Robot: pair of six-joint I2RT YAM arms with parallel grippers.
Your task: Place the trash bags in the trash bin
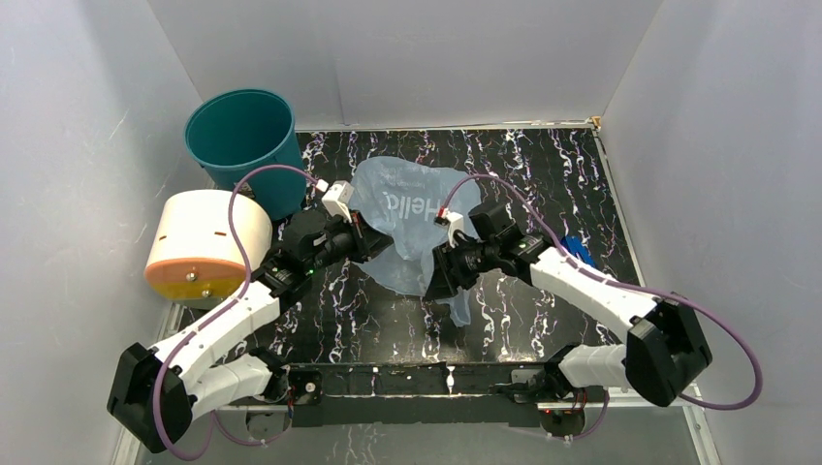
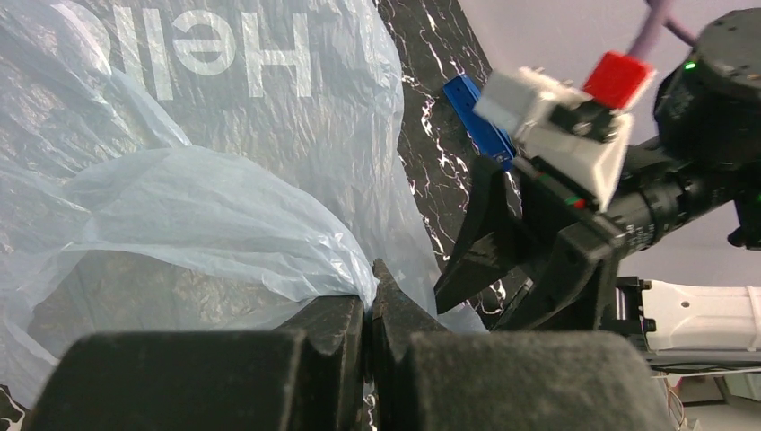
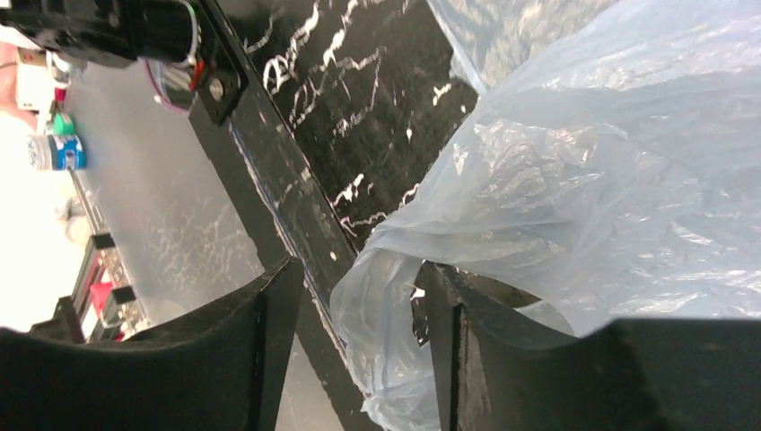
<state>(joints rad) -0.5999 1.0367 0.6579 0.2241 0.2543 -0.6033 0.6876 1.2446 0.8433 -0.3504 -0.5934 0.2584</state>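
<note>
The light-blue translucent trash bag [image 1: 402,208] with white lettering is held up above the black marbled table [image 1: 543,165], between the two arms. My left gripper [image 1: 376,242] is shut on the bag's left edge. In the left wrist view the film [image 2: 224,206] is pinched between the shut jaws of that gripper [image 2: 370,301]. My right gripper [image 1: 441,279] is at the bag's lower right. Its jaws stand open [image 3: 359,287], and a loose fold of the bag [image 3: 583,180] hangs between them, draped over the right finger. The teal trash bin [image 1: 240,145] stands upright at the back left, apart from both grippers.
A cream cylinder with an orange end [image 1: 199,242] lies at the left edge, in front of the bin. A small blue object [image 1: 579,249] sits on the table behind the right arm. White walls close in the back and both sides.
</note>
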